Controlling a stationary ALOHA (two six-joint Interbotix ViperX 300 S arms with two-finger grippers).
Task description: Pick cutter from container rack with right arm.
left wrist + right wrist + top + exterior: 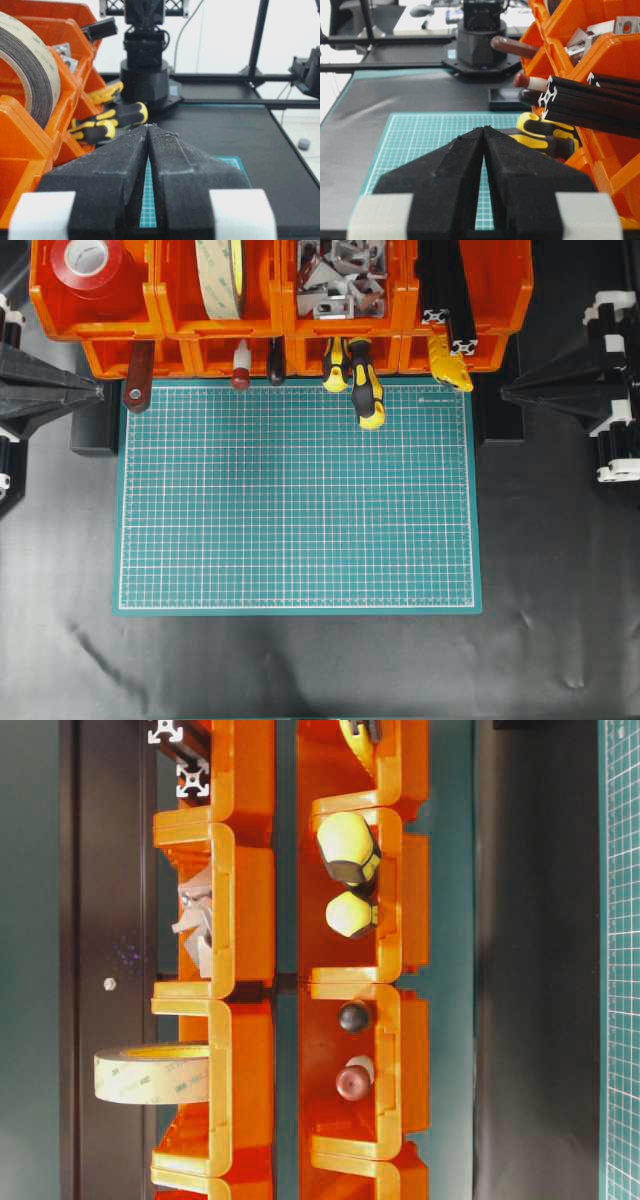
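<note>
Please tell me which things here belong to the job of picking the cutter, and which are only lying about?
For the job: cutter, orange rack, right gripper.

Lying about: screwdrivers, red tape, tape roll, metal brackets, black bars, green mat.

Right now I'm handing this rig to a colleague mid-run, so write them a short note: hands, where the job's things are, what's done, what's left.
Left hand: shut, empty, parked at the left edge of the table.
Right hand: shut, empty, parked at the right edge.
Cutter: in the lower right bin of the orange rack, its end sticking out over the corner of the green mat, just right of the two screwdrivers.
Done: nothing yet.
Left: open the right hand, reach to the cutter, grip it, draw it out of the rack.
</note>
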